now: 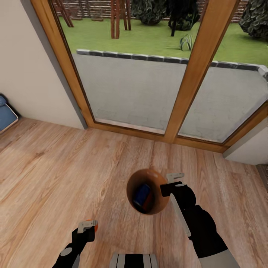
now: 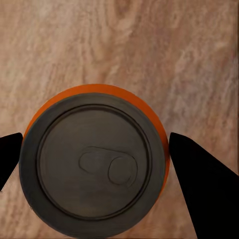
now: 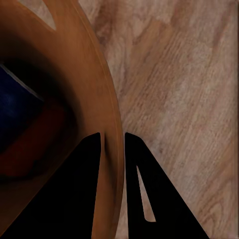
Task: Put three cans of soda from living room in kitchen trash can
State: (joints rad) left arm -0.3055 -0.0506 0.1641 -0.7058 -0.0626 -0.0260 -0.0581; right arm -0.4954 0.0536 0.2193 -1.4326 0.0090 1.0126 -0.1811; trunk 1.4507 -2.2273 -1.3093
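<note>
The tash can [image 1: 149, 186] is held by its rim in the right gripper [image 1: 168, 185], jaws clamped; a blue can [image 1: 142, 195] and apparently a red one lie inside. The orange can [image 2: 94, 159] is clamped in the left gripper [image 1: 88, 225]; the kitchen remains unreached.

Tan-brown tash can [image 1: 148, 178] holds a dark blue can [image 1: 141, 195]; another's red [image 2: 94, 160].

Bright, even daylight — soft render, bowed edges; wrist views' black fingers [image 3: 74, 199] sharp.
</note>
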